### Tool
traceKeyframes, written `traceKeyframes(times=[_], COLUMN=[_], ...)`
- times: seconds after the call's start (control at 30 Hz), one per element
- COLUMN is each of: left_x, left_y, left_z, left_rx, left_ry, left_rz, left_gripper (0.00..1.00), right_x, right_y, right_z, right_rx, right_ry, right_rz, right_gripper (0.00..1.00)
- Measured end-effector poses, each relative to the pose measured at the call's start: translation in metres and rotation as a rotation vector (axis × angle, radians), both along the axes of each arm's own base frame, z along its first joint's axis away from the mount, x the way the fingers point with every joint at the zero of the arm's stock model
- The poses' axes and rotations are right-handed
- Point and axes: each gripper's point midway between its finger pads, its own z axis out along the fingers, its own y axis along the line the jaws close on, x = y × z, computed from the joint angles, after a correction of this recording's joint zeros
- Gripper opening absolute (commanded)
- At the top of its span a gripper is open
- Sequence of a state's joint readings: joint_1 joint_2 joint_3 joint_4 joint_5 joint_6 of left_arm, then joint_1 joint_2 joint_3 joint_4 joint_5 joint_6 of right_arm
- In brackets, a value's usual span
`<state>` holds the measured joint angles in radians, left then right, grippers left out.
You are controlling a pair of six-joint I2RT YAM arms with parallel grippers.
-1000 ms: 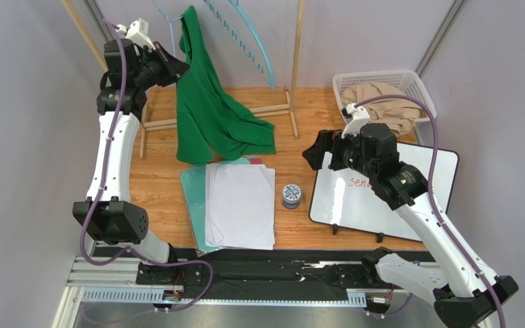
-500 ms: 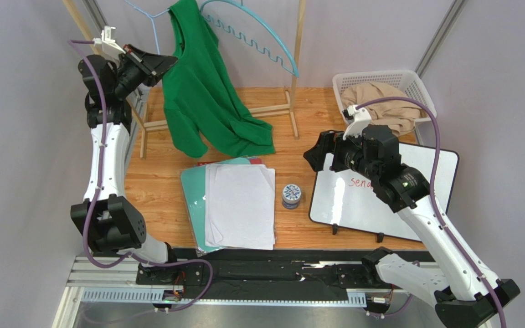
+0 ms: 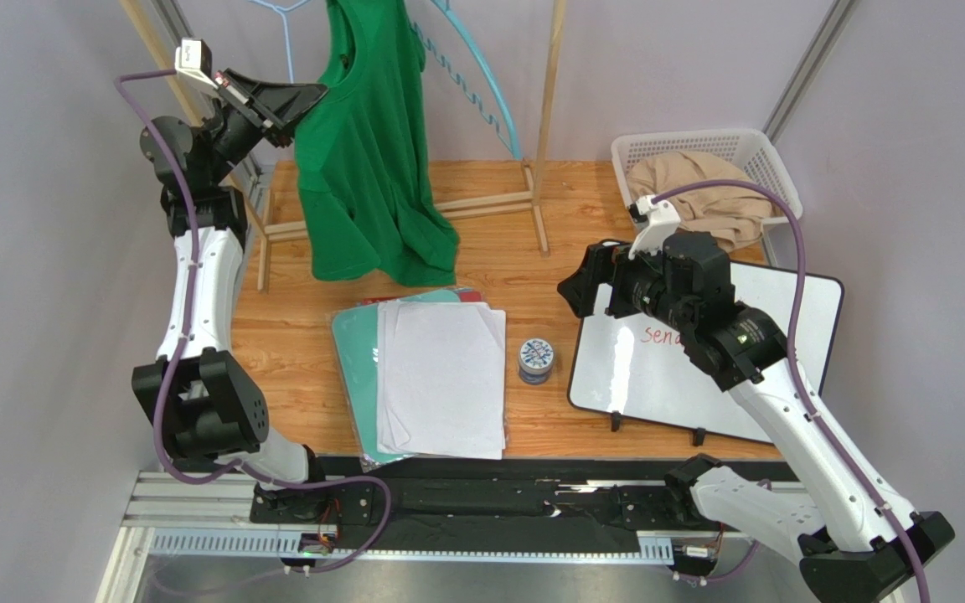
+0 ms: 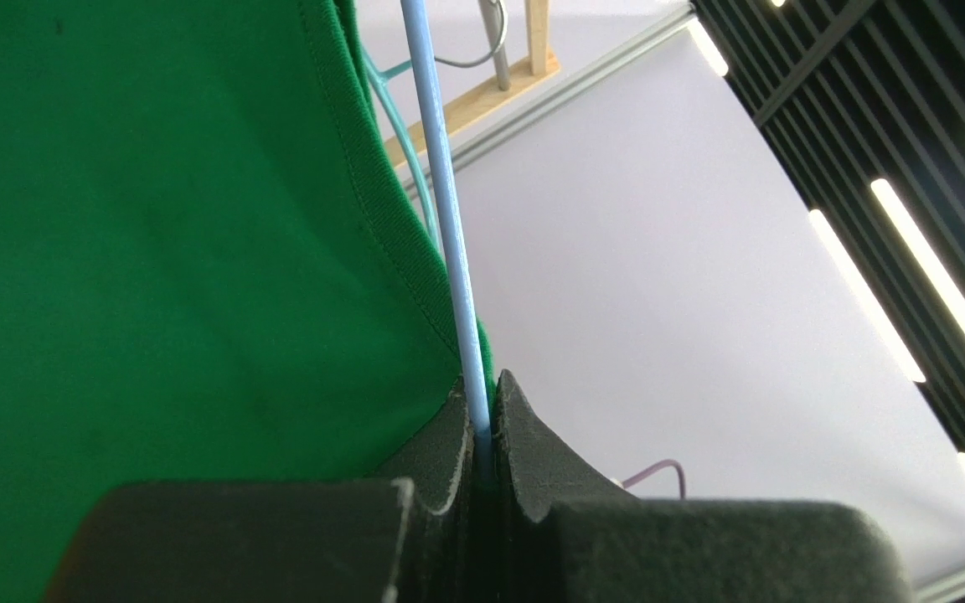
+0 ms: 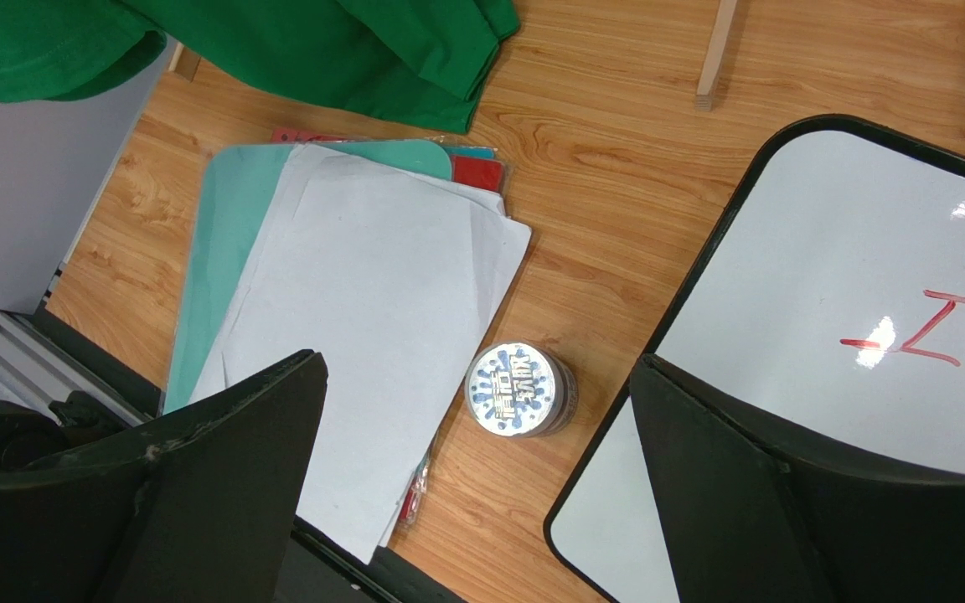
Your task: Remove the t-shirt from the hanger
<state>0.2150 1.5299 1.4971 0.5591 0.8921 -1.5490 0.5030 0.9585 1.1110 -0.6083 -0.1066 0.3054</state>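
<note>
A green t-shirt hangs from a light blue wire hanger at the top of the wooden rack, its hem just above the table. My left gripper is raised high at the shirt's left edge and is shut on the hanger's thin blue wire, with the green cloth right beside the fingers. My right gripper is open and empty, hovering above the table to the right. The shirt's hem shows at the top of the right wrist view.
A second, teal hanger hangs on the wooden rack. A stack of papers and folders lies mid-table, a small round tin beside it, a whiteboard at right, and a white basket with beige cloth at back right.
My left gripper has lifted up and back with the hanger. The shirt has risen off the table and now hangs more upright. The right arm has not moved.
</note>
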Motion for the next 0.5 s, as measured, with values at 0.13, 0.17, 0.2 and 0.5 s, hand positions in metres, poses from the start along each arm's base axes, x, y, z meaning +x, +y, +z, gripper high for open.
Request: traceKeyframes(times=[0.13,0.17,0.2,0.5], left_x=[-0.003,-0.004,-0.004,-0.018], left_y=[-0.001,-0.001,-0.001,-0.003], left_z=[-0.005,-0.008,-0.010,-0.015], left_rx=[-0.047,-0.060,-0.073,-0.127], left_ry=[0.008,0.011,0.017,0.007], left_rz=[-0.027,-0.035,-0.042,-0.081], left_gripper=[0.00,0.00,0.00,0.00], right_x=[0.000,0.000,0.000,0.000], right_y=[0.000,0.000,0.000,0.000], right_z=[0.000,0.000,0.000,0.000], right_rx=[0.000,0.000,0.000,0.000], right_ry=[0.000,0.000,0.000,0.000], right_rz=[0.000,0.000,0.000,0.000], right_gripper=[0.97,0.97,0.97,0.97])
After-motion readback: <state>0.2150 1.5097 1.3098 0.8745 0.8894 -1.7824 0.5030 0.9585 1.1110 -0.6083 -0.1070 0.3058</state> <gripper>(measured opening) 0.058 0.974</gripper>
